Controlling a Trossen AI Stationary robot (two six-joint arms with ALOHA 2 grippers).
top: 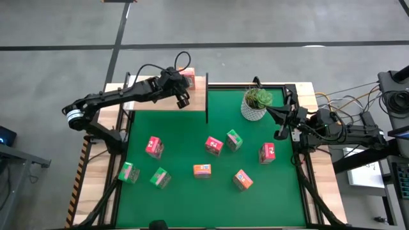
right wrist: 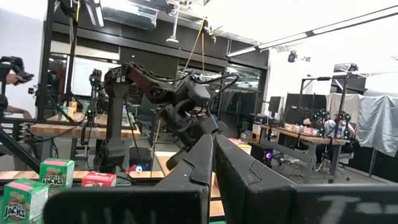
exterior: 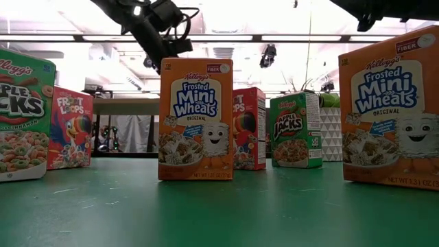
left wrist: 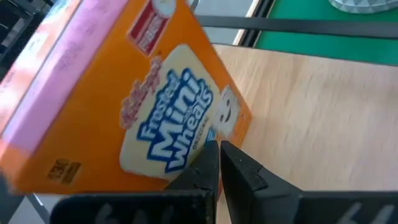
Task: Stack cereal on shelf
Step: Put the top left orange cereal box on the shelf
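Observation:
One orange cereal box [top: 187,78] [left wrist: 143,106] rests on the light-wood shelf's top plank [top: 150,102] [left wrist: 311,112] at the table's far left. My left gripper [top: 183,99] [left wrist: 219,152] is shut, right beside this box on its near side, pointing slantwise down. Several more cereal boxes stand on the green table: pink [top: 154,146], green [top: 160,177], orange [top: 202,170] [exterior: 195,118] and others. My right gripper [top: 279,133] [right wrist: 213,149] waits shut at the table's right edge, holding nothing. My left gripper's shut fingertips [left wrist: 211,152] stand in front of the lower edge of the orange box's printed front [left wrist: 186,134]. Whether they touch the box I cannot tell.
A white pot with a green plant [top: 254,105] stands at the far right of the green mat, close to my right gripper. A dark upright frame [top: 207,105] borders the shelf's right end. Green mat lies bare along the near edge [top: 211,211].

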